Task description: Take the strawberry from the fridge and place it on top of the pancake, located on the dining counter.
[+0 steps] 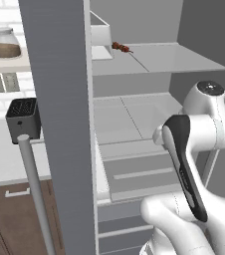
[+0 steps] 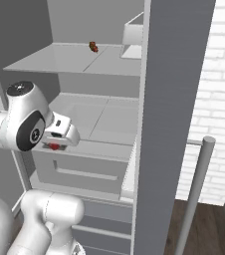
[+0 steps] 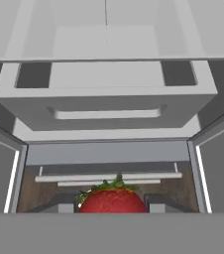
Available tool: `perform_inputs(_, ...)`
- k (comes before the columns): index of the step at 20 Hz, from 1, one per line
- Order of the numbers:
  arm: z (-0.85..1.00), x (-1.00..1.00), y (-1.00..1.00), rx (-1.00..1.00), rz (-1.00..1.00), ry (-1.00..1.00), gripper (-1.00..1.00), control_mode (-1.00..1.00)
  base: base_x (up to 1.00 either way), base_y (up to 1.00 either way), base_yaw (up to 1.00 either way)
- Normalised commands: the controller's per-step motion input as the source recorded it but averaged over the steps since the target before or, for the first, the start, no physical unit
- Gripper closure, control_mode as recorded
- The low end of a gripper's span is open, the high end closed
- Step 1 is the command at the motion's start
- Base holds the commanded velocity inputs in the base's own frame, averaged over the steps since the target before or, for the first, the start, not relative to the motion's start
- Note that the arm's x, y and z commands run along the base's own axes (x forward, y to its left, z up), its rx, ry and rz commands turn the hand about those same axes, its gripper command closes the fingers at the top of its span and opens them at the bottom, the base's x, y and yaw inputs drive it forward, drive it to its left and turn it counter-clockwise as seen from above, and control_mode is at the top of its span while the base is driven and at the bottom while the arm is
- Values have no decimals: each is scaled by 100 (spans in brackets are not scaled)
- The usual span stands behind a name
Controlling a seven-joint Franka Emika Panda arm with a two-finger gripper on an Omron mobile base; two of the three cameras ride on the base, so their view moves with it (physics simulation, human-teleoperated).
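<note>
At bottom centre of the hand view, the hand point(image 3: 112, 207) grips the glossy, round red strawberry point(image 3: 113, 200) before the matte-grey fridge's point(image 3: 104, 106) smooth pale drawers.

Strawberry in my grip, fridge open ahead

The strawberry point(image 3: 113, 201), bright red with a green leafy cap, sits clamped between my gripper's point(image 3: 112, 202) dark tips. The matte-grey fridge point(image 3: 106, 99) stands open beyond my hand, its pale shelves above and in front, its drawers straight ahead and below.
</note>
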Motion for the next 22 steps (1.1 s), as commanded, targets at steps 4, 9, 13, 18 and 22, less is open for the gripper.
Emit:
perform_inputs(4,0,0,0,0,0,0,100,-100,0,0,0)
perform_inputs(9,0,-10,0,0,0,0,100,-100,0,0,0)
perform_inputs(13,0,-15,0,0,0,0,100,100,-70,0,-3)
perform_inputs(18,0,0,0,0,0,0,100,100,-92,1,-3)
perform_inputs(22,0,0,0,0,0,0,100,100,-79,6,-13)
